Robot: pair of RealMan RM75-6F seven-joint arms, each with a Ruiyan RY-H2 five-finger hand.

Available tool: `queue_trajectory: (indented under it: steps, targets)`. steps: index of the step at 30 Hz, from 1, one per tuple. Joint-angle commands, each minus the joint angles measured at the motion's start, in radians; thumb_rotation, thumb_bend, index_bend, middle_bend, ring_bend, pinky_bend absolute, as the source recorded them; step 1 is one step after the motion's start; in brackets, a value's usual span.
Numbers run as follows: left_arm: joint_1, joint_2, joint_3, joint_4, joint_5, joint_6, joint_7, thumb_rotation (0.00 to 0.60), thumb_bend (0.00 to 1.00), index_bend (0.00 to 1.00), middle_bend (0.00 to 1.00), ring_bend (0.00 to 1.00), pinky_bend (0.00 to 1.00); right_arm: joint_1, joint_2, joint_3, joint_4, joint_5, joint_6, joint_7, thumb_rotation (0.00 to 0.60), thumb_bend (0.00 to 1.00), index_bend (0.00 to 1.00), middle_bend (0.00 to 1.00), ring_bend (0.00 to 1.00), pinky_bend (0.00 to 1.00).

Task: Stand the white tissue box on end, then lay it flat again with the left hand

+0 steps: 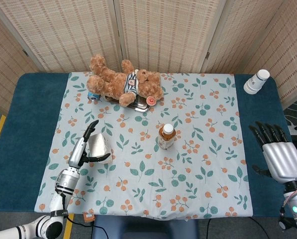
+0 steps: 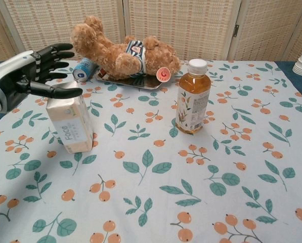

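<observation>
The box point(image 2: 70, 125) stands on end, left of the bottle point(image 2: 192, 96), leaning a bit. The left hand point(image 2: 27, 71) is above its top, fingers apart, holding nothing. The right hand point(image 1: 278, 154) is spread too.

— Where does the tissue box point(image 2: 70, 124) stand?
— On end on the cloth point(image 1: 198, 164) at the desk's point(image 1: 29, 124) left side; the left robot hand point(image 2: 24, 76) is above its top, thumb over it.

— And the rest?
— The bottle point(image 2: 192, 96) stands mid-cloth, right of the box; the teddy bear point(image 1: 124, 83) lies on a tray point(image 2: 135, 81) behind; the paper cups point(image 1: 256, 81) are at the far right corner; the right robot hand point(image 1: 277, 154) is at the right edge.
</observation>
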Motion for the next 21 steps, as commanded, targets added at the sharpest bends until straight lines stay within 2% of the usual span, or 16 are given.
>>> queue_trajectory:
  steps: [1, 5, 6, 7, 8, 10, 13, 15, 17, 20, 21]
  targets:
    - [-0.03, 0.039, -0.04, -0.045, -0.018, -0.005, 0.083, 0.6, 0.14, 0.0, 0.0, 0.0, 0.08, -0.006, 0.008, 0.002, -0.006, -0.013, 0.01, 0.011, 0.6, 0.12, 0.07, 0.0, 0.0, 0.0]
    - [-0.05, 0.068, -0.058, -0.074, -0.043, -0.026, 0.147, 0.6, 0.14, 0.0, 0.0, 0.0, 0.08, -0.013, 0.013, 0.003, -0.008, -0.031, 0.025, 0.019, 0.6, 0.12, 0.07, 0.0, 0.0, 0.0]
    - [-0.067, 0.099, -0.066, -0.1, -0.065, -0.05, 0.212, 0.6, 0.15, 0.0, 0.0, 0.0, 0.07, -0.02, 0.014, 0.005, -0.01, -0.045, 0.043, 0.02, 0.6, 0.12, 0.07, 0.0, 0.0, 0.0]
    - [-0.106, 0.175, -0.066, -0.141, -0.066, -0.108, 0.349, 0.6, 0.15, 0.0, 0.0, 0.0, 0.06, -0.03, 0.016, 0.01, -0.013, -0.068, 0.078, 0.014, 0.6, 0.12, 0.07, 0.0, 0.0, 0.0]
    - [-0.13, 0.249, -0.08, -0.223, -0.145, -0.163, 0.456, 0.6, 0.15, 0.0, 0.0, 0.0, 0.05, -0.041, 0.012, 0.007, -0.016, -0.086, 0.095, 0.014, 0.6, 0.12, 0.07, 0.0, 0.0, 0.0]
    - [-0.166, 0.337, -0.09, -0.326, -0.273, -0.212, 0.593, 0.6, 0.15, 0.0, 0.0, 0.0, 0.04, -0.047, 0.009, 0.005, -0.016, -0.095, 0.1, 0.016, 0.6, 0.12, 0.07, 0.0, 0.0, 0.0]
    - [-0.249, 0.466, -0.069, -0.461, -0.494, -0.237, 0.836, 0.6, 0.15, 0.0, 0.0, 0.0, 0.03, -0.048, 0.009, 0.004, -0.016, -0.096, 0.096, 0.013, 0.6, 0.12, 0.07, 0.0, 0.0, 0.0]
    - [-0.335, 0.553, -0.017, -0.555, -0.669, -0.21, 1.05, 0.6, 0.15, 0.0, 0.0, 0.0, 0.02, -0.049, 0.008, 0.004, -0.016, -0.097, 0.096, 0.011, 0.6, 0.12, 0.07, 0.0, 0.0, 0.0]
    - [-0.429, 0.592, 0.025, -0.644, -0.845, -0.118, 1.233, 0.6, 0.15, 0.0, 0.0, 0.0, 0.02, -0.05, 0.007, 0.004, -0.017, -0.098, 0.095, 0.008, 0.6, 0.12, 0.07, 0.0, 0.0, 0.0]
    - [-0.547, 0.573, 0.028, -0.736, -1.079, 0.035, 1.364, 0.6, 0.15, 0.0, 0.0, 0.0, 0.02, -0.05, 0.007, 0.004, -0.018, -0.094, 0.091, 0.002, 0.6, 0.12, 0.08, 0.0, 0.0, 0.0]
    - [-0.575, 0.559, 0.022, -0.745, -1.122, 0.077, 1.384, 0.6, 0.15, 0.0, 0.0, 0.0, 0.02, -0.05, 0.008, 0.004, -0.019, -0.092, 0.09, -0.002, 0.6, 0.12, 0.09, 0.0, 0.0, 0.0]
